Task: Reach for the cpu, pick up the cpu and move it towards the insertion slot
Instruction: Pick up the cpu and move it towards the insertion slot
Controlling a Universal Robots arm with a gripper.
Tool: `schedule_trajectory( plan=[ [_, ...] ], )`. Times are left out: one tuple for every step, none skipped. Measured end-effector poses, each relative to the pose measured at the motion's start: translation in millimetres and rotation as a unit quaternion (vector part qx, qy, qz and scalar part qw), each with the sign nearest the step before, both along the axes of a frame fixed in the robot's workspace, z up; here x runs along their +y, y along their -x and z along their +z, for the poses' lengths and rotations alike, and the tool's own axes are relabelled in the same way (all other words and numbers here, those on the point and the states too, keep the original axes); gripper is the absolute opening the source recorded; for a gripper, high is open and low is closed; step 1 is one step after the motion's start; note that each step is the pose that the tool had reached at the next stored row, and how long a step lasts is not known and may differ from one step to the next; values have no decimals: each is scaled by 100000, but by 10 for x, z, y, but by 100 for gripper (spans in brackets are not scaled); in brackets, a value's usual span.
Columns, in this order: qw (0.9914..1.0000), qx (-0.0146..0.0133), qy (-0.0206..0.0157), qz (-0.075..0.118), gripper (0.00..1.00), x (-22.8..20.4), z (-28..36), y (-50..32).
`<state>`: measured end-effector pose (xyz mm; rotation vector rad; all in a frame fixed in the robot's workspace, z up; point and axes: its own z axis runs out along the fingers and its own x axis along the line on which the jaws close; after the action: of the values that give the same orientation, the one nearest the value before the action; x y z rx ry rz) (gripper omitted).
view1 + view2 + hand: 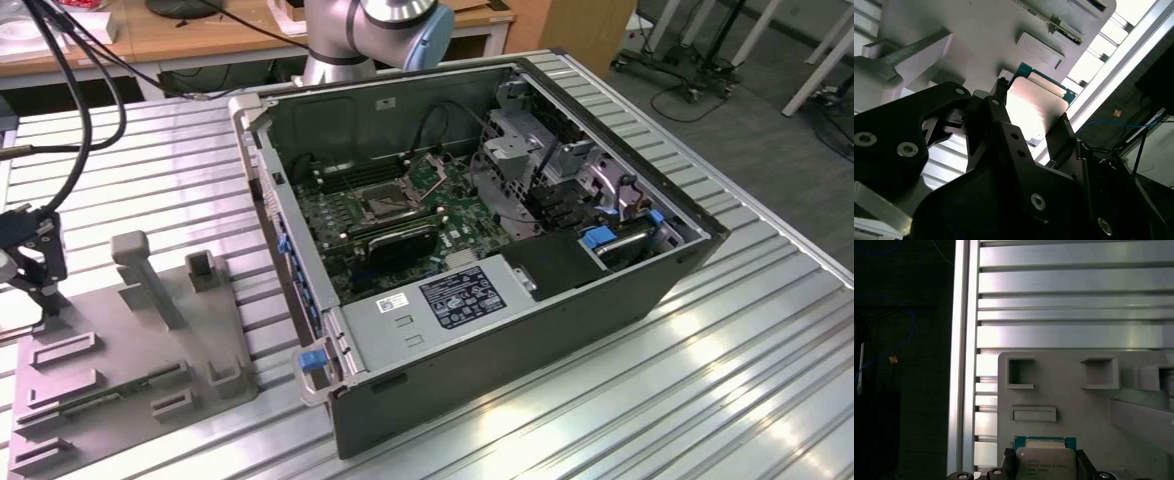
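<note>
Black fingers [1061,134] are clamped on two opposite edges of the small, flat, square cpu with a pale silver-white metal face [1034,107]. It is held close over the grey plastic tray [979,45] at the exterior view's left end of the ribbed aluminium counter [721,380]; whether it is lifted clear is hard to tell. The square black insertion slot with a silvery metal frame [378,205] lies well apart from it, inside the open dark computer case [534,340].

Upright posts [144,272] on the grey tray [120,350] stood near the end effector [47,300] clamping the cpu [1045,460]. Bare tabletop [174,170] lay open toward the computer case [534,330], whose walls ringed the insertion slot [378,203].
</note>
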<state>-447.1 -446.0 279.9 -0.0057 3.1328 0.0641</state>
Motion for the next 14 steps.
schedule_trajectory(
  plan=[
    [100000, -5, -4, 4, 55, 0, 8, 0],
    [100000, -9, -9, 0, 55, 0, 18, 0],
    [100000, -13, -10, 2, 55, 0, 30, 0],
    [100000, -8, -6, 1, 55, 0, 41, 0],
    [100000, -14, -9, 2, 55, 0, 52, 0],
    [100000, -14, -9, 0, 55, 0, 62, 0],
    [100000, -13, -8, 0, 55, 0, 74, 0],
    [100000, -10, -7, 2, 55, 0, 85, 0],
    [100000, -13, -10, 1, 55, 0, 92, 0],
    [100000, -14, -10, 2, 55, 0, 99, 0],
    [100000, -12, -9, 1, 55, 0, 106, 0],
    [100000, -13, -10, 2, 55, 0, 114, 0],
    [100000, -14, -10, 2, 55, 0, 131, 0],
    [100000, -14, -10, 3, 55, 0, 141, 0]
  ],
)
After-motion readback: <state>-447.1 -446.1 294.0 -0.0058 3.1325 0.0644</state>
